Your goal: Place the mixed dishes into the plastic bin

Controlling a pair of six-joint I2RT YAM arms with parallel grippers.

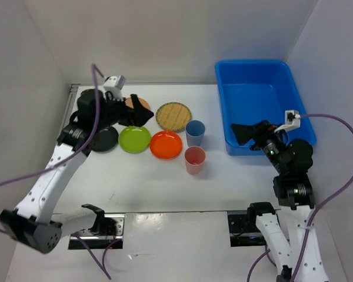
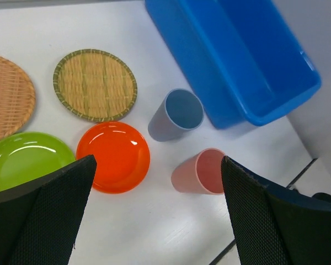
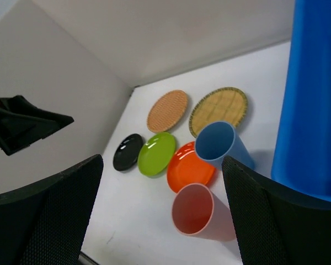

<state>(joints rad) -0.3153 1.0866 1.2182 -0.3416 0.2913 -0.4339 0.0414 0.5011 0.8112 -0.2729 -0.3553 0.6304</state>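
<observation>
On the white table lie a black plate point(image 1: 104, 140), a lime green plate point(image 1: 134, 139), an orange plate point(image 1: 166, 144) and a tan woven plate point(image 1: 174, 116). A second tan woven plate point(image 1: 142, 104) is partly hidden by my left gripper point(image 1: 146, 116), which hovers open and empty above the plates. A blue cup point(image 1: 195, 132) and a pink cup point(image 1: 195, 160) stand upright right of the orange plate. The blue plastic bin point(image 1: 262, 103) stands at the far right with nothing in it. My right gripper point(image 1: 240, 134) is open and empty, raised by the bin's near left corner. The left wrist view shows the pink cup point(image 2: 198, 172) and the orange plate point(image 2: 113, 157).
White enclosure walls point(image 1: 41, 70) close in the left, back and right sides. Purple cables point(image 1: 341, 153) loop from both arms. Metal base mounts point(image 1: 109, 229) sit at the table's near edge. The bin's wall point(image 3: 311, 110) fills the right of the right wrist view.
</observation>
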